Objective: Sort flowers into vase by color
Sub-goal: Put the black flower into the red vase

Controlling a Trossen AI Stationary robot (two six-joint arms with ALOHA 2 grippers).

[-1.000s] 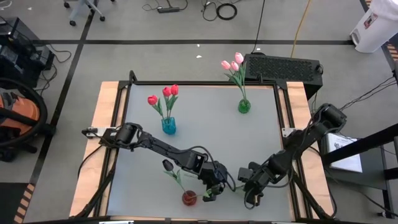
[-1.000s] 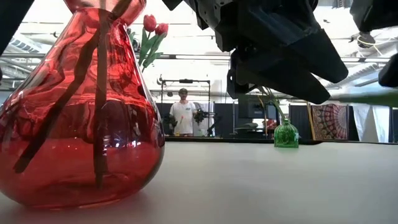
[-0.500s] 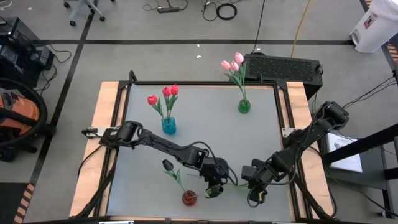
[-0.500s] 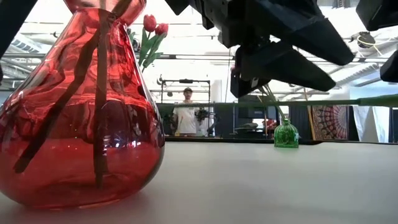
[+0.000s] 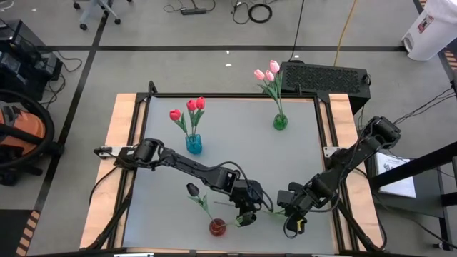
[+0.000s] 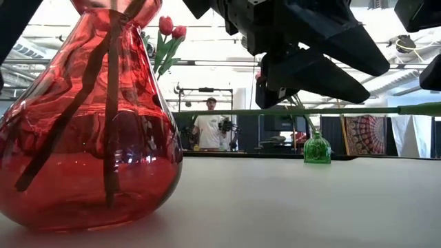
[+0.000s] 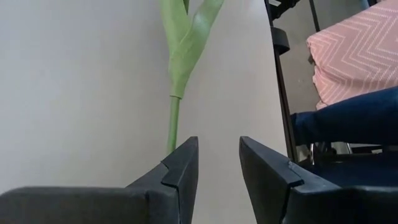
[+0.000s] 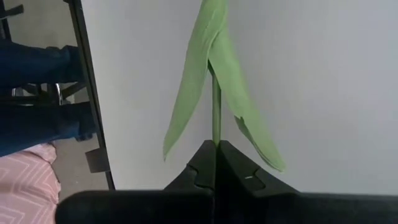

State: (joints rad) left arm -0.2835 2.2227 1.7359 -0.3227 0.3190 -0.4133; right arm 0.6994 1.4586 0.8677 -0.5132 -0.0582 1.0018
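In the right wrist view, jaws pinch a green stem (image 8: pixel 216 109).

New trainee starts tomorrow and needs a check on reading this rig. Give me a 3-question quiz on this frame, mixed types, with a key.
1. How many red tulips stand in the blue vase?
2. True or false: the right hand is shut on a green stem.
3. The pink tulips stand in a vase of which colour? A. red B. green C. blue

Key: 1. three. 2. true. 3. B, the green vase.
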